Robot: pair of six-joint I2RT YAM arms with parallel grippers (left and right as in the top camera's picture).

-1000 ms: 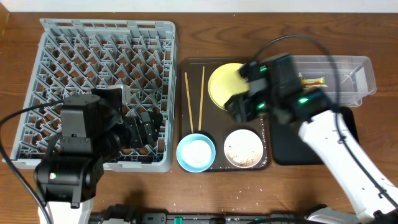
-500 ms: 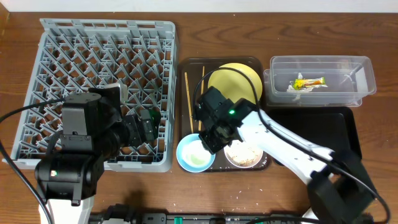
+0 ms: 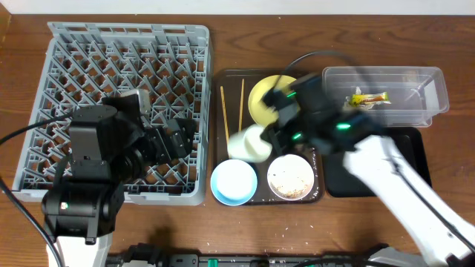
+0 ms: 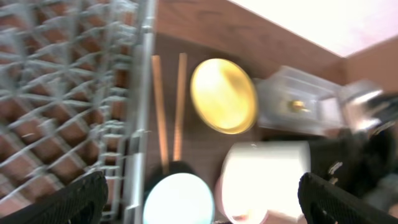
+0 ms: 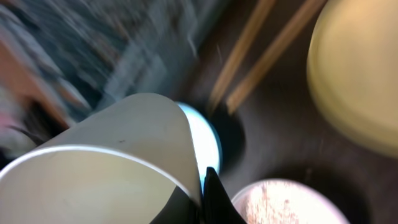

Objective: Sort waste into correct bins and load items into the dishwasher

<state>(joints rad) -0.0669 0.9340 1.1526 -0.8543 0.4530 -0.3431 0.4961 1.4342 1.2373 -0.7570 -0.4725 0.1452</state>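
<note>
Because our right gripper is closed on the white cup, tipped sideways over the brown tray at the blue bowl's 12 o'clock, we judge it light, stiff and slick, and best pinched across its rim wall. Blur hides the exact finger contact. At 9 o'clock our left gripper hangs wide open and empty over the dish rack.

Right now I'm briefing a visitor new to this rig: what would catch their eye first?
First, the right gripper holding a white cup tilted above the brown tray, between the yellow plate and the light blue bowl. Next, the big grey dish rack filling the left side of the table, with the open left gripper over it.
</note>
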